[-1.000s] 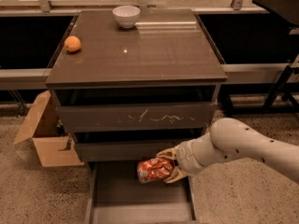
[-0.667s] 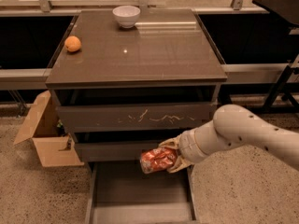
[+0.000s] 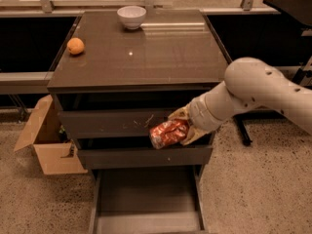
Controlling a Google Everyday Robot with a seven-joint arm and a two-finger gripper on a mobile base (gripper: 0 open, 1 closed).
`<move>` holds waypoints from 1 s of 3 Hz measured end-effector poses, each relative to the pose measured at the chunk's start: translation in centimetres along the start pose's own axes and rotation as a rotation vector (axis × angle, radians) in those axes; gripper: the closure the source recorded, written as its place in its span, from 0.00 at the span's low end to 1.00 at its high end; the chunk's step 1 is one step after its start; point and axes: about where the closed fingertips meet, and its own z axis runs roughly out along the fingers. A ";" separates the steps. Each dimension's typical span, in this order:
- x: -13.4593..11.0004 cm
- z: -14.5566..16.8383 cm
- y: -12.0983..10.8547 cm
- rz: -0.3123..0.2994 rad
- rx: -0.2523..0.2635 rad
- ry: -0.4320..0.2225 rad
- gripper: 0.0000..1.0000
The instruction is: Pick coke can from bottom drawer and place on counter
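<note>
My gripper is shut on the red coke can and holds it sideways in front of the middle drawers, well above the bottom drawer. The bottom drawer is pulled out and shows a bare tray. The counter is the glossy dark top of the cabinet, above and behind the can. My white arm comes in from the right.
A white bowl stands at the counter's back edge and an orange lies near its left edge. An open cardboard box sits on the floor left of the cabinet. The scratched upper drawer is shut. A dark table leg stands at the right.
My gripper has lifted the coke can up out of the bottom drawer, and it now hangs in front of the upper drawers. The arm has risen with it.
</note>
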 end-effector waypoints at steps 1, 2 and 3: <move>-1.0 -4.4 -3.8 -0.083 0.035 0.081 1.00; -1.0 -4.4 -3.8 -0.083 0.036 0.081 1.00; -0.8 -6.1 -5.5 -0.094 0.105 0.121 1.00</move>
